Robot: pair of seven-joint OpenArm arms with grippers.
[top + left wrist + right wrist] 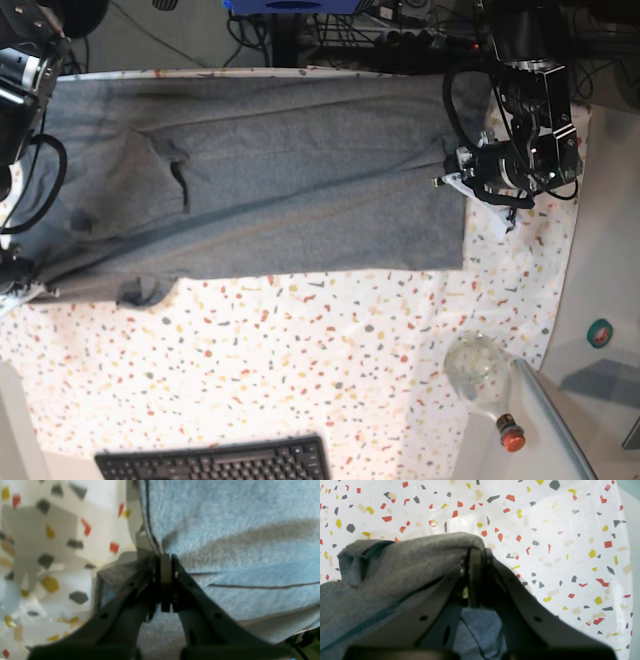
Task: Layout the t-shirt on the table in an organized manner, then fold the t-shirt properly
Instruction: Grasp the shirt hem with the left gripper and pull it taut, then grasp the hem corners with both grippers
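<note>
At base-view left, my right gripper point(476, 555) pinches the t-shirt point(270, 170), spread across the table point(330, 340). At right, my left gripper point(165, 560) clamps its hem. Layout step judged underway; next calls for even tensioning, then folding.

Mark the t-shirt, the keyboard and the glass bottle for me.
t-shirt point(300, 180), base view, middle of the spread grey cloth.
keyboard point(215, 463), base view, its key field.
glass bottle point(478, 370), base view, its round clear body.
</note>
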